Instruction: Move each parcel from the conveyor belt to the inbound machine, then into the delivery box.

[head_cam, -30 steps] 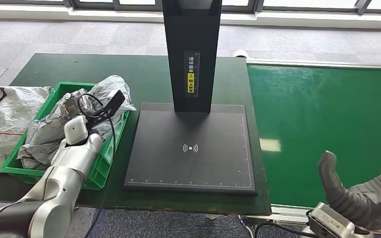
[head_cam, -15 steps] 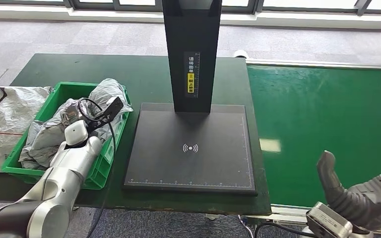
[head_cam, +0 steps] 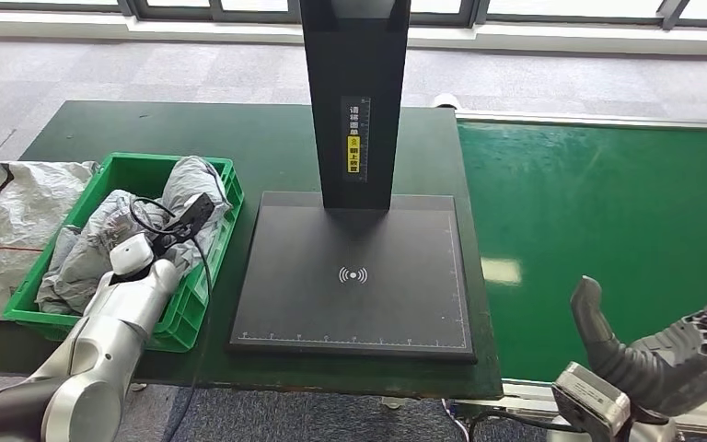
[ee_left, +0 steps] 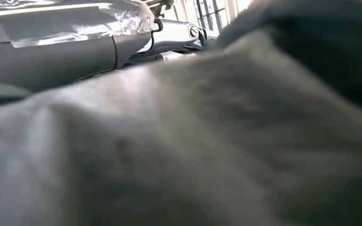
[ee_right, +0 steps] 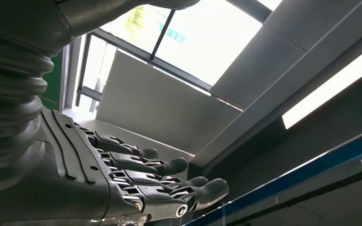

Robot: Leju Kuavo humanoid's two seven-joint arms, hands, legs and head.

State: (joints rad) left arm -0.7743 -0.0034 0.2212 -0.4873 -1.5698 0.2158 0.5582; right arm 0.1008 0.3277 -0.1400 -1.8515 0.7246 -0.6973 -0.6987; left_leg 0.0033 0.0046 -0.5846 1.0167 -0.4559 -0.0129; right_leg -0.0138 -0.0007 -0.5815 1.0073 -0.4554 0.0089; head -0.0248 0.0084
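Left robot hand point(head_cam: 152, 241) buried among grey parcels point(head_cam: 87, 249) (grip unclear), wrist view blurred

Silver left arm point(head_cam: 101, 341) trailing a black cable point(head_cam: 204, 267); dark ribbed right hand point(head_cam: 649, 354) with grey thumb

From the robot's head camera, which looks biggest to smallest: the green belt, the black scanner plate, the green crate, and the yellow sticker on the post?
1. Green belt, cut off by the picture's edge.
2. Black scanner plate.
3. Green crate, clearly smaller than the plate.
4. Yellow sticker, by far the smallest.
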